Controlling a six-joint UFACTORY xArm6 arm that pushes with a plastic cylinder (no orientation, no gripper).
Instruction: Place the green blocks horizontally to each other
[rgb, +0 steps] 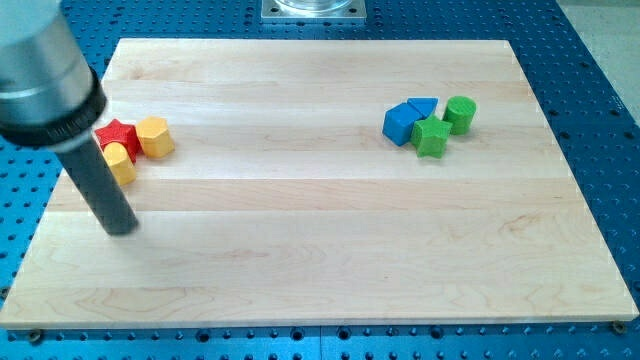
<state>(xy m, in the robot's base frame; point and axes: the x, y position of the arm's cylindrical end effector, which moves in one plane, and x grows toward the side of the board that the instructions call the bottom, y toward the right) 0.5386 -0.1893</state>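
Note:
A green cylinder (460, 113) stands at the view's upper right. A green star-shaped block (432, 137) lies just below and to its left, touching or nearly touching it. A blue cube (401, 123) and a blue triangular block (423, 106) sit against the green star's left and top. My tip (121, 228) rests on the board at the view's left, far from the green blocks, just below a cluster of red and yellow blocks.
A red star block (116, 135), a yellow hexagonal block (154, 136) and a second yellow block (120, 162) cluster at the left, partly behind my rod. The wooden board (320, 260) lies on a blue perforated table (600, 60).

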